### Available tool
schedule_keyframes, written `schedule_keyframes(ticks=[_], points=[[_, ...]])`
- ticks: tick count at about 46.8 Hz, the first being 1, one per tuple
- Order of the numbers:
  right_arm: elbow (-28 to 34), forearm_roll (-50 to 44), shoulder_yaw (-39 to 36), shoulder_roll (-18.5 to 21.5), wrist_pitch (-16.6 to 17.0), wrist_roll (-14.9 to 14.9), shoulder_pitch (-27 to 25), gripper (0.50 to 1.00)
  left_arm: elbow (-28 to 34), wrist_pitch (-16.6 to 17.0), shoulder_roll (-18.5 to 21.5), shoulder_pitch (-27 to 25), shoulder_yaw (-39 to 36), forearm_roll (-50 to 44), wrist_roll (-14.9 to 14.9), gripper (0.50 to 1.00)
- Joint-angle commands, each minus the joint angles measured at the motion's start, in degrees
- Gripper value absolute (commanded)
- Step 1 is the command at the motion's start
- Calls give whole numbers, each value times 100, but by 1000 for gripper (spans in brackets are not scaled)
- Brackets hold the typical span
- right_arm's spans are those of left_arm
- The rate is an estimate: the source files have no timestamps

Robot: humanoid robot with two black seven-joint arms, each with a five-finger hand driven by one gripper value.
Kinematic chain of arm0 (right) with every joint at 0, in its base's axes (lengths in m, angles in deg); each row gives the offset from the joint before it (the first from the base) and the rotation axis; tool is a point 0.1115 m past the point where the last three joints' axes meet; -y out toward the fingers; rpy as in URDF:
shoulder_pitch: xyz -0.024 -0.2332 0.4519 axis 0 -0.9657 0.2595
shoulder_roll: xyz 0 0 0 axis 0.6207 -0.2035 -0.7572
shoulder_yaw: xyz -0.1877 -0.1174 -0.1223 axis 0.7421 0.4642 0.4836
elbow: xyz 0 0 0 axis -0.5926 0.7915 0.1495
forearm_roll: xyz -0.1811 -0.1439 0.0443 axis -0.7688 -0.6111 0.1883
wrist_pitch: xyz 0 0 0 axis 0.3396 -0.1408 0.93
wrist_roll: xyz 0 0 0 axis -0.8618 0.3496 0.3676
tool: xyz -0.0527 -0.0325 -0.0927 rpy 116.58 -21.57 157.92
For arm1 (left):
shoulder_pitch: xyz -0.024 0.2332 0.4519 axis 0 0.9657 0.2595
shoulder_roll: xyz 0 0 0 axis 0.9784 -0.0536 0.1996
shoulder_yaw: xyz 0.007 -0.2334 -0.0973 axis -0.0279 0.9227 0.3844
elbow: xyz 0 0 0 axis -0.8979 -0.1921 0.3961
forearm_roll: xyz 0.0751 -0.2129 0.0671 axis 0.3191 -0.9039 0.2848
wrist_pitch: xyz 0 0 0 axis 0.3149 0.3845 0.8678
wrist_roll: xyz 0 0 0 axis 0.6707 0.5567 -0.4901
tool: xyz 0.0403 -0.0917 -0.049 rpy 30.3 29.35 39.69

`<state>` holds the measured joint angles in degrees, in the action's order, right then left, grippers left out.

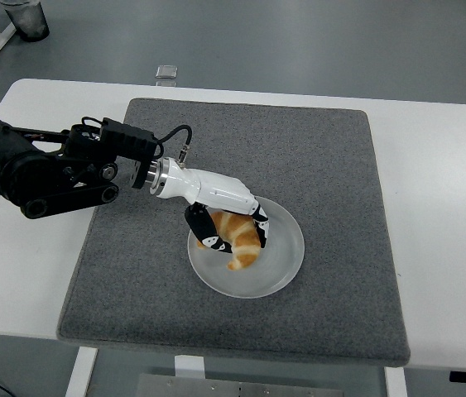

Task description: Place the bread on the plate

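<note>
bread down on the plate, hand wrapped around it

the left hand [226,225] is closed on the bread [238,237], a croissant lying on the left half of the plate [282,265]. the bread sits right under the hand, its long side running from the hand toward the plate's near rim. letting go looks like the next job. no right hand shows.

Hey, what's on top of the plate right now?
A croissant sits over the plate, toward its left side, with the left robot hand shut around it. The hand covers the croissant's upper end, so contact with the plate cannot be confirmed.
</note>
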<state>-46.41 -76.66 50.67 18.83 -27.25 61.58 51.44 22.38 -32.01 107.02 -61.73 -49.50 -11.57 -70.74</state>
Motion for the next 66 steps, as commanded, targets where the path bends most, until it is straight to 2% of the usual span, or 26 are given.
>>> schedule_keyframes(ticks=[1,10,13,17,21,26,29,41,51,58,66], points=[[0,0,0,0,0,1,-7,952,-42,3,-77,18,0,-8,0,500],[0,0,0,0,0,1,-7,952,-121,125,-112,106,9,-8,0,503],[0,0,0,0,0,1,2,952,-130,205,-112,141,-17,-8,0,619],[0,0,0,0,0,1,2,952,-147,214,-130,194,-17,-8,0,698],[0,0,0,0,0,1,-7,952,-147,214,-139,194,-17,-17,0,754],[0,0,0,0,0,1,-7,954,-147,214,-139,194,9,-52,0,917],[0,0,0,0,0,1,-7,954,-147,214,-139,194,18,-105,0,988],[0,0,0,0,0,1,2,952,-112,205,-130,150,220,-157,0,994],[0,0,0,0,0,1,2,952,-121,47,-69,106,975,-561,0,1000],[0,0,0,0,0,1,2,952,-253,-155,-51,168,1432,-1299,0,1000],[0,0,0,0,0,1,2,952,-604,-164,-60,212,1609,-2915,0,1000]])
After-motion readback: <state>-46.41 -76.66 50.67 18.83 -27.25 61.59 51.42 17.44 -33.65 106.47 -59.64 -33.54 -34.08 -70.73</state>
